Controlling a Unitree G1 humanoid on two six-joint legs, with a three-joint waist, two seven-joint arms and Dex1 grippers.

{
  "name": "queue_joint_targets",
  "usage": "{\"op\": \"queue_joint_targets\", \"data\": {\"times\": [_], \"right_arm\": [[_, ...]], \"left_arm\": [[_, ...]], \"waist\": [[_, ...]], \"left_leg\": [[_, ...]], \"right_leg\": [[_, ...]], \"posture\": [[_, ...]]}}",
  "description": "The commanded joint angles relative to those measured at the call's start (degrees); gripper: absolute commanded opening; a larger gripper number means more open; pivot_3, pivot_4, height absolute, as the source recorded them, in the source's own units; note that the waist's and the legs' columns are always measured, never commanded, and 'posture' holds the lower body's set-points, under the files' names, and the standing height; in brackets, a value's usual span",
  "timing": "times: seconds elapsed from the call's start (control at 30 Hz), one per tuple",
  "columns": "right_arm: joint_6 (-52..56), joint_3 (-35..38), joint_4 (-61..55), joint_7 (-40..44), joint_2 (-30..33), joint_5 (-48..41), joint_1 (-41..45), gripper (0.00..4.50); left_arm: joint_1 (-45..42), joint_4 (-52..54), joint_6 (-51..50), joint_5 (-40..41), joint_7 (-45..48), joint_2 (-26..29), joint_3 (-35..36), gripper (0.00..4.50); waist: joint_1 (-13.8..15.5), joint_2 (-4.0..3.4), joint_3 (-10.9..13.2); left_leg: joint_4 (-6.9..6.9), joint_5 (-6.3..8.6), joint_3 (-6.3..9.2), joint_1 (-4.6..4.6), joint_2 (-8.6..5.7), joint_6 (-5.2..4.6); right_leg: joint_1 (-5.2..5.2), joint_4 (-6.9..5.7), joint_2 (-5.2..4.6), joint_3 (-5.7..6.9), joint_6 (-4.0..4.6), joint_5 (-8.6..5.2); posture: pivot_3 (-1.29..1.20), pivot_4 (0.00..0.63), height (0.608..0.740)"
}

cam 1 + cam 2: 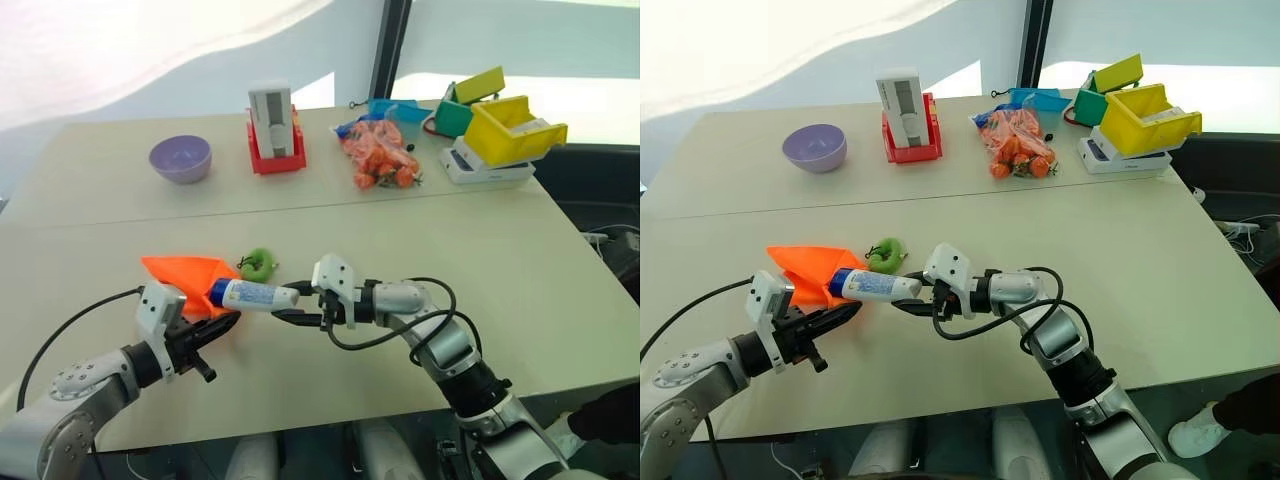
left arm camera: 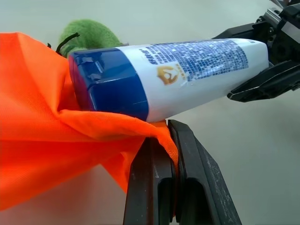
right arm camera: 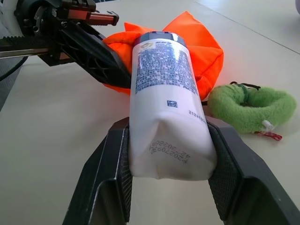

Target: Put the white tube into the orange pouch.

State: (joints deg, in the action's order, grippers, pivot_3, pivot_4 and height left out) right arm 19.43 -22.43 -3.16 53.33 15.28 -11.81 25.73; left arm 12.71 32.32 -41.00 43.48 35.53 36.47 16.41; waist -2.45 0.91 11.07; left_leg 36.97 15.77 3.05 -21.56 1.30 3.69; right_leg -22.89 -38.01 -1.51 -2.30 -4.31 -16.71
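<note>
Bench: pale tabletop (image 1: 560,290); soft orange fabric pouch (image 1: 185,272) near its front left edge.
Head views: right gripper (image 1: 297,304) clamps white plastic blue-capped tube (image 1: 255,295), cap at pouch mouth.
Left wrist: left gripper (image 2: 174,145) pinches pouch hem shut.
Right wrist: tube (image 3: 165,101) could snag the hem, pushing cloth away.

Strong daylight comes from the windows at 12 and 1 o'clock of the head views, where the glass is washed out to white. The counter (image 1: 480,250) is evenly bright, with only soft, pale shadows under the arms. In the left wrist view the white tube (image 2: 187,70) is sharp, while the left hand (image 2: 176,187) near the lens is slightly soft.
</note>
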Motion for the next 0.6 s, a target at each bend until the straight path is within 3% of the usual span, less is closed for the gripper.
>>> {"op": "queue_joint_targets", "data": {"times": [0.03, 0.33, 0.6], "right_arm": [[-1.18, 0.44, -1.81, 1.43, 1.22, -0.49, -0.25, 1.82], [1.08, 4.00, -7.20, 1.14, 5.69, -2.57, -3.55, 1.82], [2.52, 3.31, -9.24, -0.43, 4.72, -2.25, -4.35, 1.82]], "left_arm": [[0.71, 3.16, 1.58, -0.12, 0.18, 0.28, 0.81, 0.00], [8.78, -0.84, 4.19, -0.60, 1.73, -0.29, 6.81, 0.00], [9.02, -5.77, 3.81, 2.75, 2.59, -0.26, 14.56, 0.00]], "waist": [[0.00, 0.00, 0.00], [-0.08, 0.00, 0.00], [-0.02, 0.01, 0.00]], "left_leg": [[0.00, 0.00, 0.00, 0.00, 0.00, 0.00], [-0.01, 0.00, -0.02, -0.01, 0.08, 0.00], [0.00, 0.00, -0.01, -0.01, 0.08, 0.00]], "right_leg": [[0.00, 0.00, 0.00, 0.00, 0.00, 0.00], [-0.03, 0.02, -0.03, -0.02, 0.14, -0.08], [-0.03, 0.01, 0.00, 0.00, 0.18, -0.09]], "posture": [[0.00, 0.150, 0.740], [0.00, 0.150, 0.740], [0.00, 0.150, 0.740]]}}
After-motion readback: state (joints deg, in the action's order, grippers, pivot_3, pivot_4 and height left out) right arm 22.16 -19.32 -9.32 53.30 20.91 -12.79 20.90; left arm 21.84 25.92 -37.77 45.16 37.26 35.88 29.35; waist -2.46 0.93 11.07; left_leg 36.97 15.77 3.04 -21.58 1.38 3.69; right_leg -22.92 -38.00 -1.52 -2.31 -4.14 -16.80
